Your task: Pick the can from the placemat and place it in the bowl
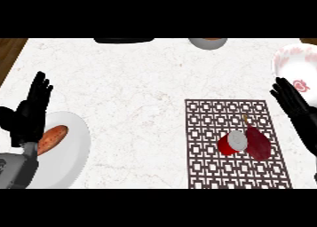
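The task is at its beginning, as far as I can judge: the can (233, 142) stands upright on the placemat (207, 133), in the lower right part of the frame, and no robot hand touches it. Its red body and grey end are visible, and it stands just beside a dark red piece of food (258, 142) on the same placemat. The bowl (303, 66), white with a red pattern, stands at the upper right edge of the frame and holds nothing that I can see. So the grasp, the lifting and the placing are all left to do. The right robot hand (293, 101) is at the right edge, between the placemat and the bowl, fingers straight and apart, holding nothing. The left robot hand (26, 113) rests at the left edge, fingers up and open, above a white plate (75, 150) with a sausage (53, 136) on the surface (121, 88).
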### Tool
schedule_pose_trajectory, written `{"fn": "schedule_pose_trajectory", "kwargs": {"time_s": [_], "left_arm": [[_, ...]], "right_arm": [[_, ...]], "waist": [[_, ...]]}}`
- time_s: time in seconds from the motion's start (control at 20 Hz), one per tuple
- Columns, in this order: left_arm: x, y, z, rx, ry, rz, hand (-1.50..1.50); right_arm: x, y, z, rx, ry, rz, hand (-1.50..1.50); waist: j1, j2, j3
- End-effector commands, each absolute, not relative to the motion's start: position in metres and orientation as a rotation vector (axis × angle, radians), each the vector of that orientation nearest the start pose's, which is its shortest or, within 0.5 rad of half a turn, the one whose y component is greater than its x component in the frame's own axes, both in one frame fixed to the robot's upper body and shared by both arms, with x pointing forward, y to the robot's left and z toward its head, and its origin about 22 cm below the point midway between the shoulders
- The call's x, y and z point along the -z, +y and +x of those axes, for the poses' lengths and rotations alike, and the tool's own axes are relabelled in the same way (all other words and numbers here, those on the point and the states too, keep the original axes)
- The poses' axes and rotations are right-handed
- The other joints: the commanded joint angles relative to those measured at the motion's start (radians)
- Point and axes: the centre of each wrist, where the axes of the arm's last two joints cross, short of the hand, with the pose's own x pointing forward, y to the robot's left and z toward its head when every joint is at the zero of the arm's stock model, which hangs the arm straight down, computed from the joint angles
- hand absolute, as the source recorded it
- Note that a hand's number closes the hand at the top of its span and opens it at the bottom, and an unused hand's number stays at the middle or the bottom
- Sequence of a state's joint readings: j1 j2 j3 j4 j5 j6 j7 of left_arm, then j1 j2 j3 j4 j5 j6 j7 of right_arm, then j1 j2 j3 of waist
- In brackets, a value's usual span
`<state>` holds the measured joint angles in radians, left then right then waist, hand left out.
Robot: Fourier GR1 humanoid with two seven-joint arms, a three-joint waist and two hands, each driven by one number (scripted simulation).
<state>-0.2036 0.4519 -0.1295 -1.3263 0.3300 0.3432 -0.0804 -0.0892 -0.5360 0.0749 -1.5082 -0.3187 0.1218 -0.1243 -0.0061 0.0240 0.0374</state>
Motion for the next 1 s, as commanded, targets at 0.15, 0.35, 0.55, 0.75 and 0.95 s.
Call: {"fn": "schedule_pose_trajectory", "kwargs": {"time_s": [0.15, 0.35, 0.55, 0.75, 0.95], "left_arm": [[-0.048, 0.311, 0.297, 0.035, -1.613, 0.384, 0.0], [-0.035, 0.318, 0.286, 0.038, -1.561, 0.386, 0.0], [-0.039, 0.327, 0.271, 0.022, -1.528, 0.37, 0.0], [-0.054, 0.326, 0.274, 0.046, -1.551, 0.367, 0.0], [-0.061, 0.314, 0.261, 0.063, -1.561, 0.343, 0.0]], "right_arm": [[-0.134, -0.321, 0.281, -0.465, -1.984, 0.007, 1.5], [-0.153, -0.387, 0.262, -0.877, -1.548, -0.707, -1.5], [-0.087, -0.354, 0.204, -0.506, -1.611, -0.724, -1.5], [-0.08, -0.317, 0.153, -0.621, -1.644, -0.751, -1.5], [-0.096, -0.311, 0.122, -0.598, -1.571, -0.808, -1.5]], "waist": [[0.005, -0.032, -0.037], [-0.052, -0.036, -0.059], [-0.064, -0.051, -0.038], [-0.03, -0.034, -0.038], [-0.008, -0.03, -0.038]]}}
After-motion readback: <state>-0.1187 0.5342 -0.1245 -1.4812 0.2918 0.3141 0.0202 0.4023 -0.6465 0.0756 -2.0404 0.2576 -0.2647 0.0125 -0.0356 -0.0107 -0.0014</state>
